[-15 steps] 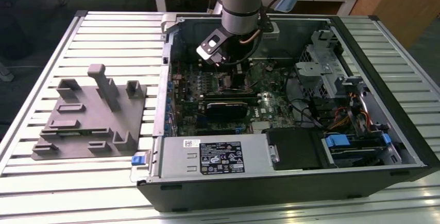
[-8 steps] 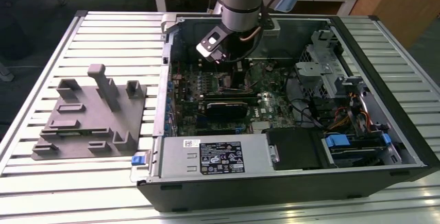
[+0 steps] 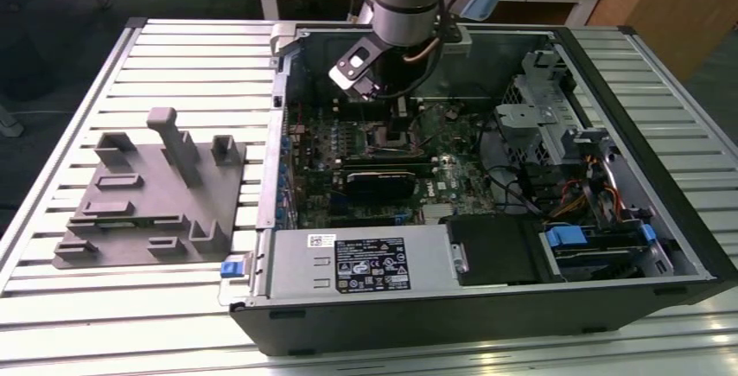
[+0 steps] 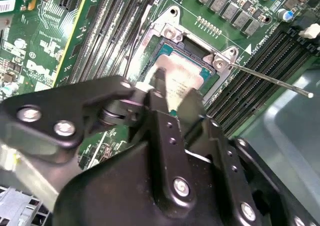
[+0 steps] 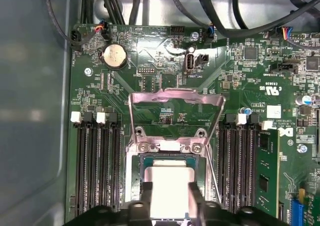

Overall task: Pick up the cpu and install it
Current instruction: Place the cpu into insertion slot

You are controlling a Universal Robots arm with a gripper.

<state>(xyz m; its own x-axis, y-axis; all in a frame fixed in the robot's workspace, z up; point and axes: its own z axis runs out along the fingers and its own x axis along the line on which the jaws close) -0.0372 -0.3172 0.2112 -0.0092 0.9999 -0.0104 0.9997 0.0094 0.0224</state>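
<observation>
The cpu (image 5: 170, 188), a pale silver square with a dark rim, lies flat in the motherboard socket (image 5: 137, 173). In the second wrist view the cpu (image 4: 182, 75) shows between the two black fingers (image 4: 159, 93). My gripper (image 5: 170, 206) stands straight over it with one finger at each of two opposite sides of the metal top. It is closing on the chip. The socket's metal load plate (image 5: 175, 98) is swung up and its lever rod (image 4: 270, 78) sticks out free. In the exterior view my gripper (image 3: 396, 117) reaches down into the open computer case (image 3: 645, 272).
Memory slots (image 5: 95, 161) flank the socket on both sides. A black ribbed block (image 3: 381, 181) sits just in front of the socket, with the power supply (image 3: 358, 264) nearer. A grey moulded tray (image 3: 138, 203) lies on the slatted table at the exterior view's left.
</observation>
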